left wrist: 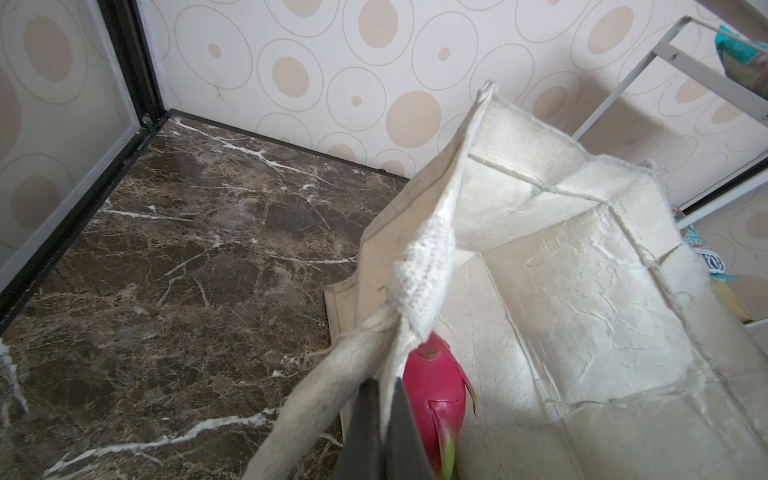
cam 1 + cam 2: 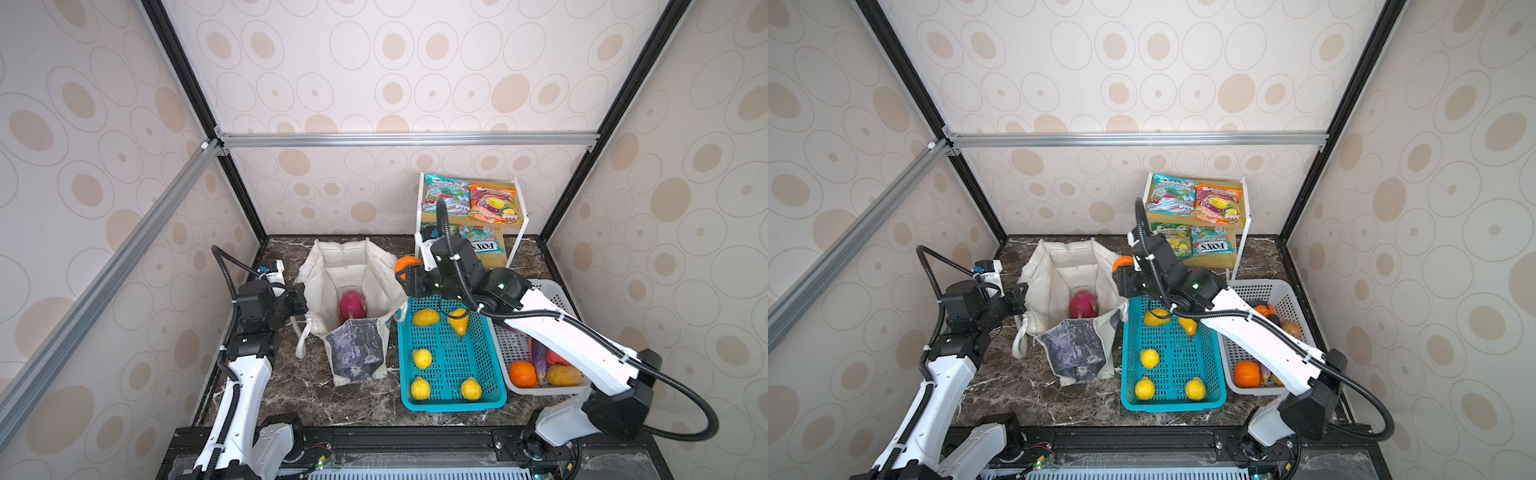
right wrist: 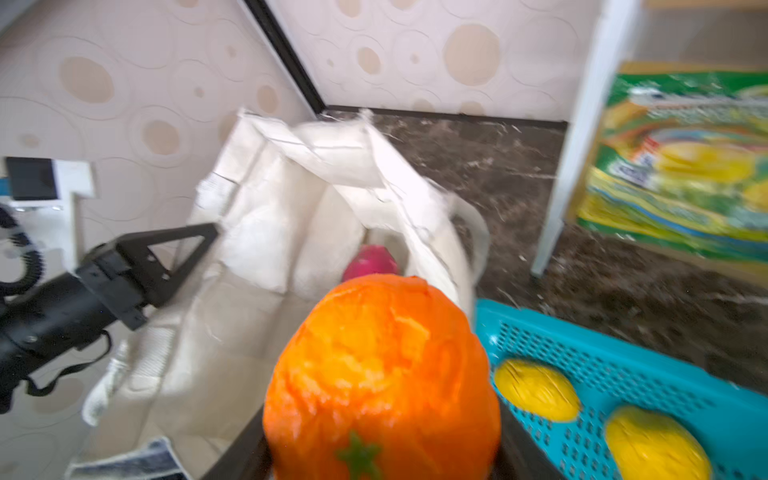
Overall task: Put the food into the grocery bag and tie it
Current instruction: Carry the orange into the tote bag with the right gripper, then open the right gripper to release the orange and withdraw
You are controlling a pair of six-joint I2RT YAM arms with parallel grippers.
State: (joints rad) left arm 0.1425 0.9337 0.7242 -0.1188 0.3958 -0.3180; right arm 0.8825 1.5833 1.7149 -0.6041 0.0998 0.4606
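Observation:
The off-white grocery bag (image 2: 345,266) (image 2: 1067,262) stands open on the marble top, print side toward the front. A pink dragon fruit (image 2: 352,305) (image 1: 436,386) lies inside it. My left gripper (image 2: 304,300) (image 1: 384,386) is shut on the bag's left rim beside a strap handle (image 1: 324,395). My right gripper (image 2: 405,272) (image 3: 382,449) is shut on an orange (image 2: 406,262) (image 3: 382,365), raised just right of the bag's mouth, above the bag's right rim. Teal and orange packets (image 2: 446,193) (image 2: 492,203) lie on the shelf. Another orange (image 2: 523,374) and a purple eggplant (image 2: 539,359) sit in the white basket.
A teal basket (image 2: 494,401) holding several yellow fruits sits right of the bag, under my right arm. The white basket (image 2: 555,289) is further right. A white-framed wooden shelf rack (image 2: 521,232) stands at the back right. Patterned walls close three sides.

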